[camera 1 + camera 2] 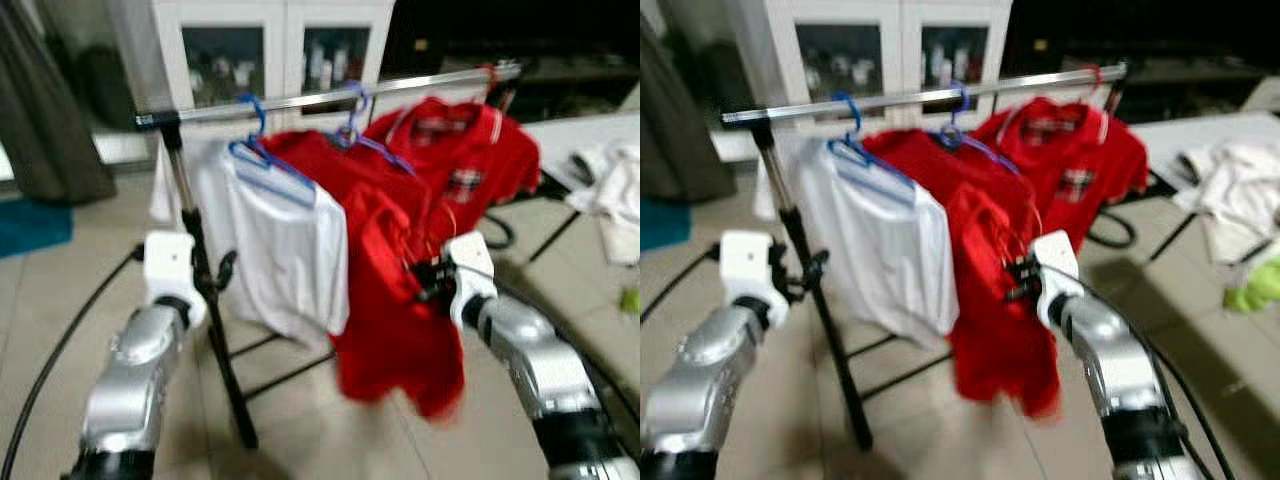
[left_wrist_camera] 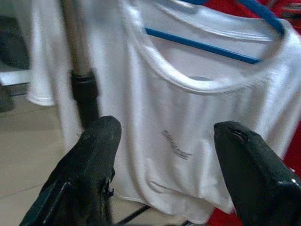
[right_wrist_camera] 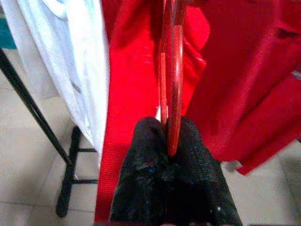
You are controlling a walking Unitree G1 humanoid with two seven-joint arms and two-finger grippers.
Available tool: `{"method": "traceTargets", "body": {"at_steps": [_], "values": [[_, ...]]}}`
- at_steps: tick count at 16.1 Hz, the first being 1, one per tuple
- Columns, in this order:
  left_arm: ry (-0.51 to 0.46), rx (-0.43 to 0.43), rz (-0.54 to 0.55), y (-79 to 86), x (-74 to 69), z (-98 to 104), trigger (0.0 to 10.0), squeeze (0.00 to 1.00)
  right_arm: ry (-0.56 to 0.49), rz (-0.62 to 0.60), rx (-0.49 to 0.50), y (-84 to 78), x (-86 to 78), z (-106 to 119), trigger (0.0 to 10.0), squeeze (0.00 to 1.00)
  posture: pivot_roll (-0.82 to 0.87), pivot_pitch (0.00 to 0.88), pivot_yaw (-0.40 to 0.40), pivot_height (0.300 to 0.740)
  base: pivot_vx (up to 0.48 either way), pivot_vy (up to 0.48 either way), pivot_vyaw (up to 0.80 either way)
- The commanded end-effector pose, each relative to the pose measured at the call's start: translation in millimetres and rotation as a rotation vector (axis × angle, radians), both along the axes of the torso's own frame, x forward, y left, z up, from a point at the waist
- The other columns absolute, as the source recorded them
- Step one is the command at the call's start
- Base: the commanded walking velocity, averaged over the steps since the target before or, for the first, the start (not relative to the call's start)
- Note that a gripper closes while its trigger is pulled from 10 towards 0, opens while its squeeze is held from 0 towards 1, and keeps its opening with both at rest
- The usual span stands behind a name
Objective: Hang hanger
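Note:
A silver rail (image 1: 330,97) of a clothes rack carries a white shirt (image 1: 285,250) on a blue hanger (image 1: 262,155), a red shirt on a second blue hanger (image 1: 355,135), and a red polo (image 1: 460,150). My right gripper (image 3: 168,146) is shut on a thin red hanger (image 3: 173,84) bearing a red garment (image 1: 395,330). It holds the garment below the rail, in front of the hung red shirts. My left gripper (image 2: 164,155) is open beside the rack's post, facing the white shirt (image 2: 188,108).
The rack's black post (image 1: 215,340) and floor bars stand between my arms. A white cabinet (image 1: 270,40) is behind the rack. A table with white cloths (image 1: 610,190) is at the right. A black cable (image 1: 60,340) runs from my left gripper along my left arm.

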State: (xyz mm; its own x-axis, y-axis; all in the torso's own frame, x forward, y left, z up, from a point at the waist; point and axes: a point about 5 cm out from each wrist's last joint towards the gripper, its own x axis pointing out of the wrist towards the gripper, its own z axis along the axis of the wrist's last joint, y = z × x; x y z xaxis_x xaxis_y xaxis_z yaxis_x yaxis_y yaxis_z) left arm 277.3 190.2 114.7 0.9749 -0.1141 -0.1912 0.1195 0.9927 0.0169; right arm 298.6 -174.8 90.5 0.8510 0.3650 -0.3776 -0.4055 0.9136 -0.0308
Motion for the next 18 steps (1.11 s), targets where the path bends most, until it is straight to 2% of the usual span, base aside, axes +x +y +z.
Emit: {"method": "traceTargets", "body": {"at_steps": [1, 6, 8, 12, 15, 16, 18], "values": [[-0.003, -0.006, -0.012, -6.1, 1.8, 2, 10.0, 0.00, -0.036, -0.041, -0.012, -12.3, 1.5, 6, 10.0, 0.00, 0.03, 0.000, -0.071, 0.740, 0.000, -0.480, 0.00], [-0.008, 0.015, -0.031, -10.8, 3.3, 2, 10.0, 0.00, -0.041, -0.059, -0.032, -20.1, 4.2, 6, 10.0, 0.00, 0.03, 0.000, -0.082, 0.740, 0.000, -0.480, 0.00], [-0.015, 0.017, -0.033, -12.1, 4.6, 2, 10.0, 0.00, -0.054, -0.127, -0.032, -26.2, 7.3, 7, 10.0, 0.00, 0.03, 0.000, -0.083, 0.740, 0.000, -0.480, 0.00], [-0.016, 0.035, -0.058, -13.8, 9.1, 3, 10.0, 0.00, -0.027, -0.205, 0.025, -22.0, -2.5, -4, 10.0, 0.00, 0.02, 0.000, -0.044, 0.740, 0.000, -0.480, 0.00], [-0.033, 0.010, -0.115, -18.0, 22.7, 9, 10.0, 0.00, -0.044, -0.270, 0.003, -25.4, -16.9, -13, 10.0, 0.00, -0.02, 0.000, 0.041, 0.740, 0.000, 0.000, 0.00], [-0.042, -0.033, -0.127, -19.6, 26.5, 11, 10.0, 0.00, -0.066, -0.271, -0.018, -28.8, -19.0, -9, 10.0, 0.00, -0.04, 0.000, 0.054, 0.740, 0.000, 0.000, 0.00], [-0.045, -0.045, -0.124, -20.9, 28.9, 11, 10.0, 0.00, -0.081, -0.285, -0.035, -32.4, -17.8, -5, 10.0, 0.00, -0.04, 0.000, 0.047, 0.740, 0.356, 0.000, 0.21]]}}
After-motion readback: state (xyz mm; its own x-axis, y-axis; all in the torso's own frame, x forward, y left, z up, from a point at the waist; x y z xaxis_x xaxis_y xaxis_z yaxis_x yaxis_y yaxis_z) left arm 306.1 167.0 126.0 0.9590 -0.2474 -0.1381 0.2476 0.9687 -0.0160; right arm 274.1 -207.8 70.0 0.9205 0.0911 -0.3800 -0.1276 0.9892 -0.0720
